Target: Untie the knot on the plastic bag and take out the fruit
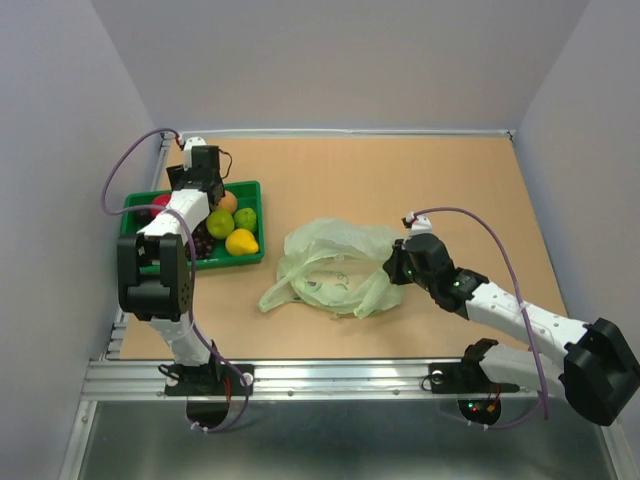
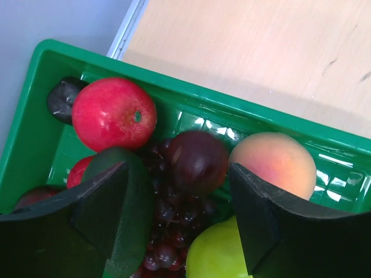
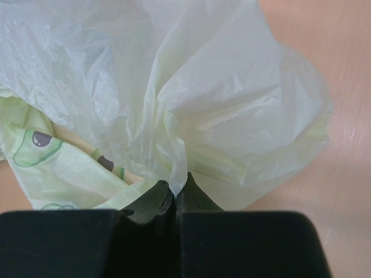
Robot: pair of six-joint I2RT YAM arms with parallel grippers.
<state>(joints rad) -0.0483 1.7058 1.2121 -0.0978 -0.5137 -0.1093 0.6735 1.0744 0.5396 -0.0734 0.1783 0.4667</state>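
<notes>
The pale green plastic bag (image 1: 335,270) lies slack and crumpled mid-table; its knot is not in view. My right gripper (image 1: 392,268) is at its right edge, shut on a pinch of film (image 3: 174,174), with the bag (image 3: 191,87) spread beyond the fingers. My left gripper (image 1: 205,190) hovers over the green tray (image 1: 245,186), jaws open (image 2: 177,214). Fruit lies beneath: a red apple (image 2: 113,113), a lime-green round one (image 2: 217,252), and a dark green avocado (image 2: 130,185) below the left finger (image 2: 98,202). A yellow pear (image 1: 241,241) sits at the tray's front right.
A purple grape bunch (image 2: 168,231) and an orange-pink peach (image 2: 272,165) share the tray (image 2: 191,101), which stands against the left wall. Bare wooden tabletop (image 1: 420,180) stretches behind and right of the bag. A metal rail (image 1: 330,375) runs along the near edge.
</notes>
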